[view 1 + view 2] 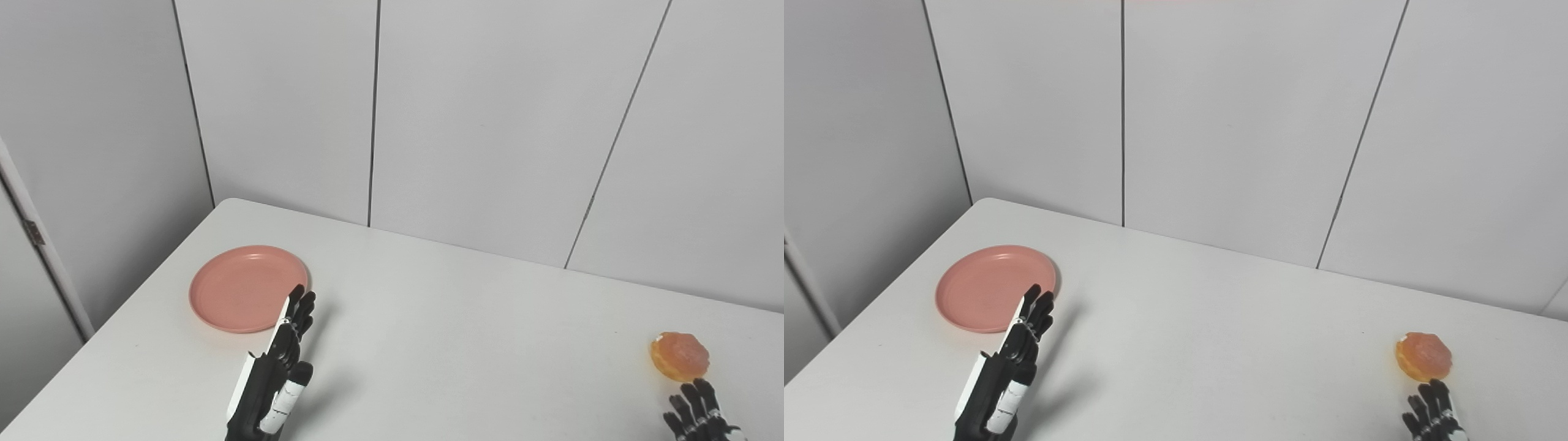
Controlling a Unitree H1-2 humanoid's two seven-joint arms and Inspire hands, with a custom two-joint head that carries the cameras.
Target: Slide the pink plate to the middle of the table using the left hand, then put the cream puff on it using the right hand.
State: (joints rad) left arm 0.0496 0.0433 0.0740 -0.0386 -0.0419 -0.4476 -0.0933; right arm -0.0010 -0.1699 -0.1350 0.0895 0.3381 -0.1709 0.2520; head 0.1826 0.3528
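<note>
A pink plate (245, 286) lies flat on the left part of the white table (441, 343). My left hand (278, 364) stands edge-up over the table just right of the plate's near rim, fingers straight and together, open, holding nothing. Whether its fingertips touch the rim is unclear. An orange-brown cream puff (680, 356) sits near the table's right edge. My right hand (698, 413) shows only its fingertips at the bottom right, spread just in front of the puff and apart from it, open.
Grey wall panels stand behind the table's far edge. The table's left edge drops off close beside the plate. A door frame with a hinge (33, 233) is at far left.
</note>
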